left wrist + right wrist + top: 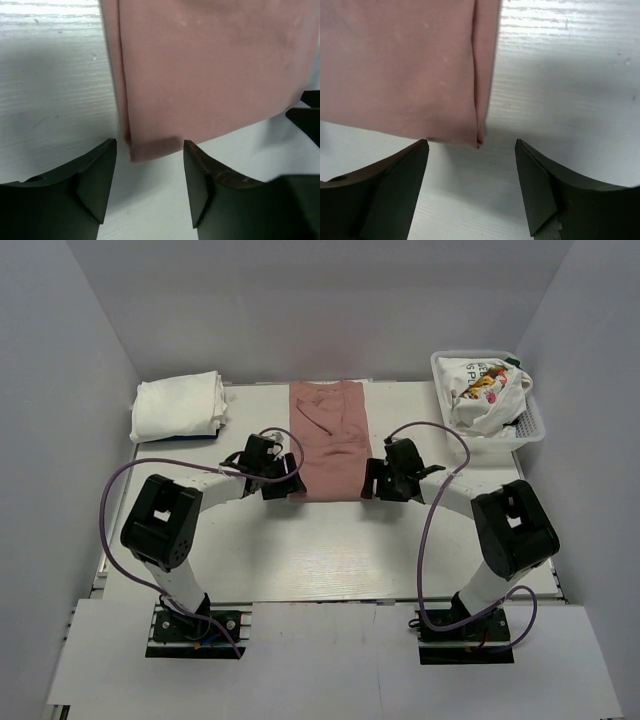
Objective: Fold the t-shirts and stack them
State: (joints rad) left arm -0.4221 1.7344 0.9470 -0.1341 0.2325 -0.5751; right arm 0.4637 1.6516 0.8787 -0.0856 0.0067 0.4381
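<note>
A dusty-pink t-shirt lies flat in a long folded strip at the table's middle back. My left gripper is open at its near left corner, which shows just beyond the fingertips in the left wrist view. My right gripper is open at its near right corner, seen in the right wrist view. Neither holds cloth. A folded white t-shirt lies at the back left. A white printed t-shirt is bunched in the basket.
A white plastic mesh basket stands at the back right. White walls close in the table on three sides. Purple cables loop over both arms.
</note>
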